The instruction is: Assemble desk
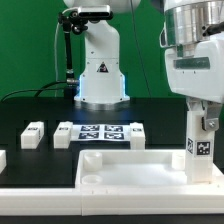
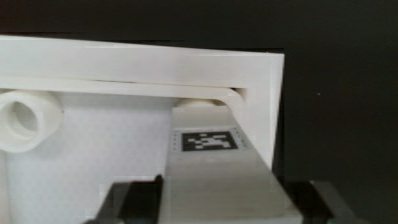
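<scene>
Counts first: one desk top (image 1: 120, 168), one leg in the hand (image 1: 198, 118), and three loose legs (image 1: 33, 134) lying flat, one of them well off to the exterior view's left. One more white piece (image 1: 3, 160) is cut off by the frame edge, so I can't tell what it is. One marker board (image 1: 108, 133) sits behind the desk top. The white blocks at its left and right ends are the other two loose legs.

The hand is clamped on the held leg (image 1: 198, 152). That leg stands upright at the desk top's corner on the exterior view's right, with tags facing the camera. I can't tell whether it is seated.

The counter (image 1: 40, 108) is black, with the desk top near its front. A white bar (image 1: 50, 205) runs along the front edge. Behind are the arm's white base (image 1: 100, 65) and a green backdrop (image 1: 30, 40).

Only the wrist view shows both dark fingers (image 2: 128, 200) flanking the leg, one on each side. The leg's far end meets the desk top at the raised rim (image 2: 107, 85), and one tag (image 2: 210, 140) is on its face. It also shows one round socket (image 2: 22, 118) in the desk top. Only the exterior view shows the loose legs, the marker board and the room.
</scene>
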{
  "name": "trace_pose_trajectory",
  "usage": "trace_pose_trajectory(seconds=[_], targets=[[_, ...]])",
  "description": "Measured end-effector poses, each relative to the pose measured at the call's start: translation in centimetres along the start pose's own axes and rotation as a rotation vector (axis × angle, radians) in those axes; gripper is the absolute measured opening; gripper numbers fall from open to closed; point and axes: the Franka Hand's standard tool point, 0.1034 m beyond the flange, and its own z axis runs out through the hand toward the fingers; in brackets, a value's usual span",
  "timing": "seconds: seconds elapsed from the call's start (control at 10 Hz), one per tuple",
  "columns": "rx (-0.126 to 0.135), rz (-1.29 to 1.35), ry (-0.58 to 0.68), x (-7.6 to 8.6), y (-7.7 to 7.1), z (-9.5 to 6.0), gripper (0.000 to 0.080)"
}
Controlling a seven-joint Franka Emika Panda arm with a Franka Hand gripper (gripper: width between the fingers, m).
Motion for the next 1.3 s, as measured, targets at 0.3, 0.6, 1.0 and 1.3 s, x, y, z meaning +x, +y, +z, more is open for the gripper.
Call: trace_pose_trajectory(seconds=[0.3,0.6,1.0,1.3], targets=[[-0.02,-0.243,-0.005,0.0,0.2,0.0,0.0516],[-0.023,-0.594,-0.013,0.7,0.5,0.4,0.0644],[-0.035,-0.988,-0.001,0.7,0.2,0.1,0.0649],[-0.091,-1.488,-0.003,-0.2,0.1,0.1,0.0649]])
